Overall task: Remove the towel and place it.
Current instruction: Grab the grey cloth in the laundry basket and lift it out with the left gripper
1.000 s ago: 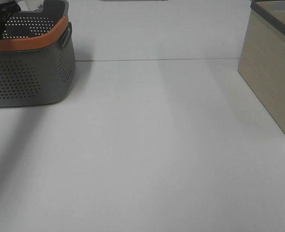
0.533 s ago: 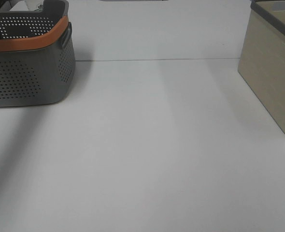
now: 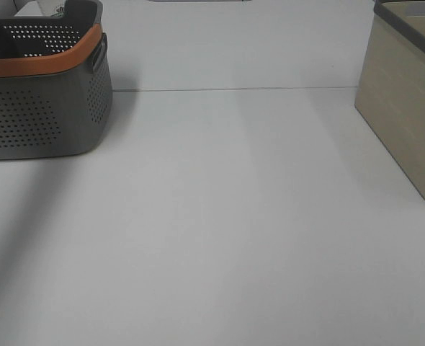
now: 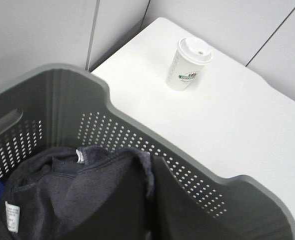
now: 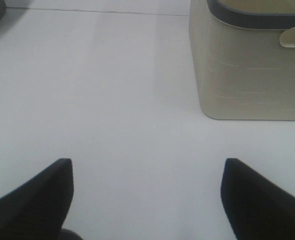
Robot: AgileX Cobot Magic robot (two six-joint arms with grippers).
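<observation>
The left gripper [image 4: 148,167] was closed on a fold of the towel [image 4: 52,185], high above the basket [image 4: 137,127].
Its two dark fingers [image 4: 182,200] stood together with the towel's edge pinched between them. The rest of the dark grey towel lay bunched in the basket, with a white label showing on it. Beyond the basket's rim a lidded cup [image 4: 189,64] stood on the white table [image 4: 227,125]. The right gripper [image 5: 147,200] hung above bare table, jaws wide apart and holding nothing. A beige bin [image 5: 247,65] stood near it, well apart from the basket.
</observation>
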